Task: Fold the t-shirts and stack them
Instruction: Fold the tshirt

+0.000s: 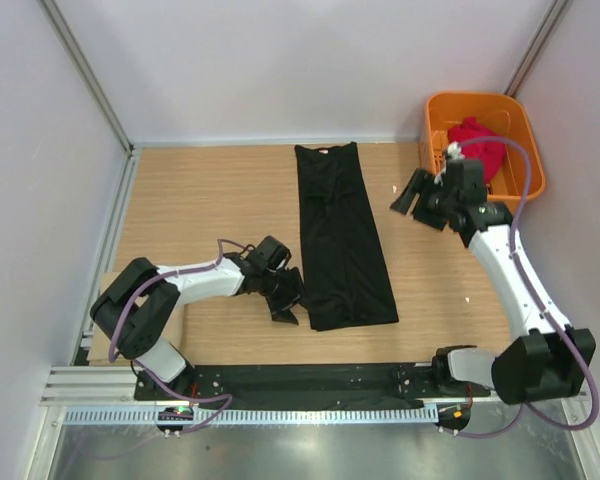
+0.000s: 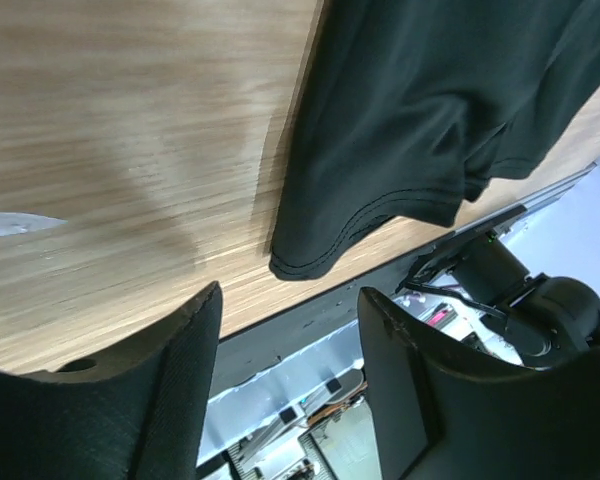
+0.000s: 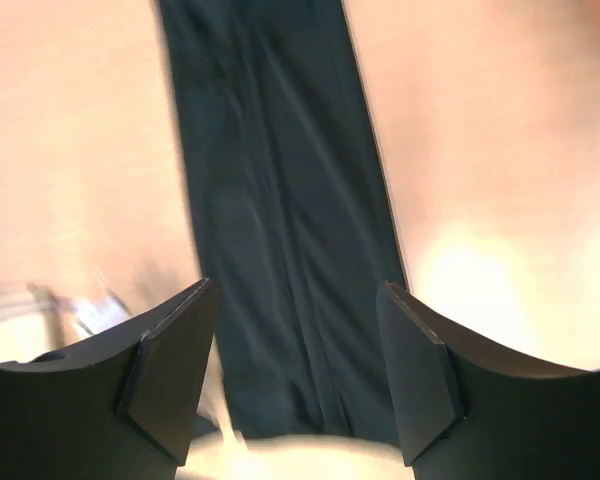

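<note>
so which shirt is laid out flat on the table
The black t-shirt, spread in a long strip; the red t-shirt sits bunched in the orange basket.

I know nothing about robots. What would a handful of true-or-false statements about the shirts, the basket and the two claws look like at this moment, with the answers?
1. The black t-shirt lies on the table folded into a long narrow strip. True.
2. The red t-shirt is stacked on the black one. False: it sits bunched in the orange basket at the far right.
3. The left gripper is clamped on the black shirt's corner. False: its jaws are open and empty, just beside the shirt's near left corner.
4. The right gripper holds nothing. True: its jaws are open, off to the right of the black shirt, near the basket.
</note>
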{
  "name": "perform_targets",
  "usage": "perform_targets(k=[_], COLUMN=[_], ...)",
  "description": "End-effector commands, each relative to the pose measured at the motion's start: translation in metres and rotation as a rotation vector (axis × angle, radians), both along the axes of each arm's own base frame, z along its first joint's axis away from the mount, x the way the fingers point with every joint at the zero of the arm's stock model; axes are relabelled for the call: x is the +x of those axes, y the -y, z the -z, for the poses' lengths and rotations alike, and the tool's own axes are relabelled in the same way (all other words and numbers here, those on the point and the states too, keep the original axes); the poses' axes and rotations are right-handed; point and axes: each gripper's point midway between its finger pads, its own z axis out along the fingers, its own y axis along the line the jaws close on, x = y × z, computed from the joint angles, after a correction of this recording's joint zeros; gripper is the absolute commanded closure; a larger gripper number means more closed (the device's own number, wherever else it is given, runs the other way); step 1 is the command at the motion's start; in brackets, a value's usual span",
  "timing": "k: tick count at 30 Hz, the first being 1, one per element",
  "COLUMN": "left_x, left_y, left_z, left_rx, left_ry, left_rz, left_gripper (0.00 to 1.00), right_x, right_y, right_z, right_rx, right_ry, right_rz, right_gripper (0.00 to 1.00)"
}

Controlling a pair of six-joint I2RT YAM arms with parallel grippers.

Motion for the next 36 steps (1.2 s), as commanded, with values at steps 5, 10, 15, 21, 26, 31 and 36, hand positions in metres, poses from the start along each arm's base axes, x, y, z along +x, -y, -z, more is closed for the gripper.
perform_targets(k=[5, 10, 15, 21, 26, 31, 36], left_x=[-0.002, -0.006, -0.008, -0.005, -0.007, -0.008, -0.009], left_y=[0.018, 0.024, 0.020, 0.019, 0.017, 0.017, 0.017], left_z=[-0.006, 0.008, 0.025, 0.031, 0.037, 0.043, 0.046], left_rx=[-0.042, -0.003, 0.047, 0.066, 0.080, 0.092, 0.098], left_ry=[0.023, 0.011, -0.005, -0.001, -0.012, -0.020, -0.021], left_rz=[-0.084, -0.079, -0.106, -0.117, -0.120, -0.109, -0.084], left_gripper=[0.37, 0.38, 0.43, 0.51, 0.59, 0.65, 0.80], right_x=[-0.127, -0.148, -0.158, -0.160, -0.165, -0.173, -0.179], right_y=[0.005, 0.010, 0.000, 0.000, 0.000, -0.002, 0.002], right_z=[0.124, 0.148, 0.167, 0.179, 0.190, 0.199, 0.200], right_rx=[-0.011, -0.017, 0.028, 0.035, 0.041, 0.053, 0.038], right_ry=[-0.414, -0.456, -0.530, -0.570, -0.610, -0.632, -0.636], right_rz=[0.025, 0.038, 0.011, 0.025, 0.045, 0.050, 0.066], right_gripper=[0.32, 0.39, 0.39, 0.44, 0.41, 0.41, 0.44])
